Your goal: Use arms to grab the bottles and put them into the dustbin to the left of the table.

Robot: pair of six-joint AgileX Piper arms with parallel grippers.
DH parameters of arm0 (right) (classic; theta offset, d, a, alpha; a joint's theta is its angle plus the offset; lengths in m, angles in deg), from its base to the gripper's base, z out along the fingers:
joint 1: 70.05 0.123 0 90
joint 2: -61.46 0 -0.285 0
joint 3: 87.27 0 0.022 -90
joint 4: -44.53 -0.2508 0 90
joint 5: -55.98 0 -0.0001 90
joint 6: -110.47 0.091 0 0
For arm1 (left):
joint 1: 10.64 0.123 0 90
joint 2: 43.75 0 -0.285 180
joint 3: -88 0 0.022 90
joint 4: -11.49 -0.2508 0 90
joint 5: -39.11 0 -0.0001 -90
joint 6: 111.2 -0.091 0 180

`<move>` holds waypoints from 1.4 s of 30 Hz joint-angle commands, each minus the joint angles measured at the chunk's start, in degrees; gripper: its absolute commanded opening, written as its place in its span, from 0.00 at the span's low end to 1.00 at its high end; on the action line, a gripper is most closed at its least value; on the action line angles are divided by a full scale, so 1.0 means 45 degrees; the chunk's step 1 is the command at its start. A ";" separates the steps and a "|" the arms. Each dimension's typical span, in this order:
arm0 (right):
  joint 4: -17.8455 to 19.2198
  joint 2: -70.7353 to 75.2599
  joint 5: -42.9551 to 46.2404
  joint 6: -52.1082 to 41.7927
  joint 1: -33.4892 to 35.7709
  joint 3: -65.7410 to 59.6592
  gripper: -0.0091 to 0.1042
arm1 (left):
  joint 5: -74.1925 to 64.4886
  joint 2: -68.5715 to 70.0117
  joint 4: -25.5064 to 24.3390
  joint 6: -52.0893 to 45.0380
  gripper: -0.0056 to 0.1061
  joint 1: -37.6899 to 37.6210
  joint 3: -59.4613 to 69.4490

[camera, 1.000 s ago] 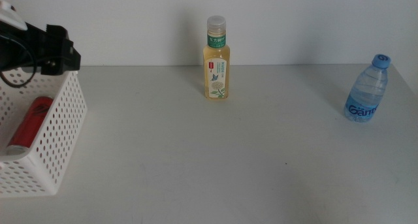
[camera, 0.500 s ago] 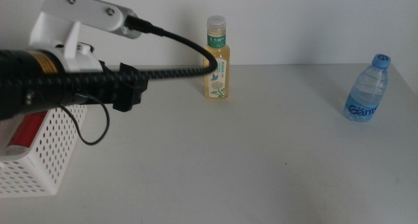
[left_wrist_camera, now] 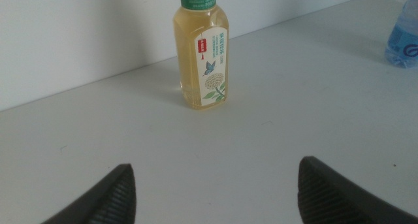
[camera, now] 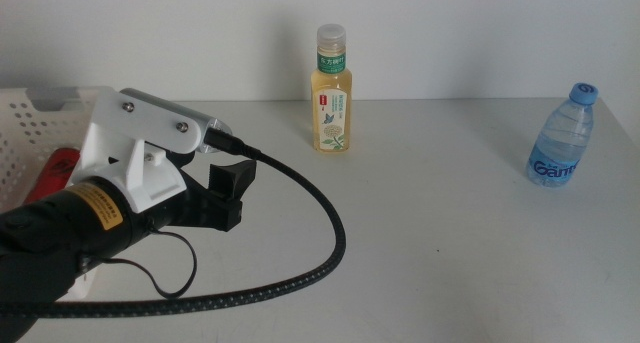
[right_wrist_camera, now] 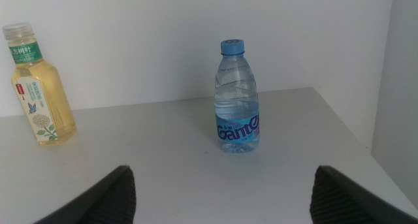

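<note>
While the left arm (camera: pixel 110 223) fills the near left of the middle view, the tea bottle (camera: pixel 331 90) stands upright by the far edge of the table (camera: pixel 420 233), close to the wall. It is yellow with a clear cap and a green and white label. The water bottle (camera: pixel 562 137) stands upright near the right edge, well apart from the tea. It is clear with a blue cap and blue letters. The white bin (camera: pixel 25 118) with holes sits at the left edge, and the arm hides most of it. A bit of the red can (camera: pixel 58 167) shows inside the bin; the rest is hidden. The left gripper (camera: pixel 228 192) is a dark lump here, and its jaws are hard to make out. A black cable (camera: pixel 318 253) loops from the arm over the table.

In the left wrist view, the left gripper (left_wrist_camera: pixel 215 185) has its two jaws spread wide with nothing between them. The tea bottle (left_wrist_camera: pixel 202 53) stands ahead of them, its cap cut off by the picture's edge. A sliver of the water bottle (left_wrist_camera: pixel 405 34) shows at the side.

In the right wrist view, the right gripper (right_wrist_camera: pixel 222 191) also has its jaws wide apart and bare. The water bottle (right_wrist_camera: pixel 237 100) stands ahead near the table's right edge. The tea bottle (right_wrist_camera: pixel 38 85) stands farther along the far edge.
</note>
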 commanded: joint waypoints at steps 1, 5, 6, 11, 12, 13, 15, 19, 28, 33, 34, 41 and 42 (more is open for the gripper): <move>0.0100 0.0275 0.0918 -0.0078 -0.0084 0.0125 0.91 | 0.1250 0.0281 0.0207 0.0193 0.78 -0.0043 -0.0215; 0.0100 0.0275 0.0918 -0.0078 -0.0084 0.0125 0.91 | 0.1361 0.0281 0.0207 0.0193 0.78 -0.0043 -0.0216; 0.0100 0.0275 0.0918 -0.0078 -0.0084 0.0125 0.91 | 0.1361 0.0281 0.0207 0.0193 0.78 -0.0043 -0.0216; 0.0100 0.0275 0.0918 -0.0078 -0.0084 0.0125 0.91 | 0.3353 -0.0339 0.0207 0.0181 0.86 0.0031 -0.0216; 0.0100 0.0275 0.0918 -0.0078 -0.0084 0.0125 0.91 | 0.3678 -0.0510 0.0207 0.0181 0.88 0.0031 -0.0216; 0.0100 0.0275 0.0918 -0.0078 -0.0084 0.0125 0.91 | 0.4121 -0.0751 0.0207 0.0181 0.89 0.0031 -0.0216; 0.0100 0.0275 0.0918 -0.0078 -0.0084 0.0125 0.91 | 0.4999 -0.1240 0.0207 0.0181 0.89 0.0031 -0.0216; 0.0100 0.0275 0.0918 -0.0078 -0.0084 0.0125 0.91 | 0.7003 -0.2503 0.0105 0.0424 0.89 -0.0096 -0.0282; 0.0100 0.0275 0.0918 -0.0078 -0.0084 0.0125 0.91 | 0.7632 -0.5088 0.0207 0.0428 0.89 -0.0496 -0.2226; 0.0100 0.0275 0.0918 -0.0078 -0.0084 0.0125 0.91 | 0.7521 -0.6431 0.0207 0.0456 0.89 -0.0496 -0.3534; 0.0100 0.0275 0.0918 -0.0078 -0.0084 0.0125 0.91 | 0.7521 -0.6687 0.0207 0.0489 0.89 -0.0496 -0.3823; 0.0100 0.0275 0.0918 -0.0078 -0.0084 0.0125 0.91 | 0.7504 -0.8662 0.0279 0.0875 0.89 -0.0496 -0.5674; 0.0100 0.0275 0.0918 -0.0078 -0.0084 0.0125 0.91 | 0.7504 -0.8931 0.0279 0.0916 0.89 -0.0496 -0.5932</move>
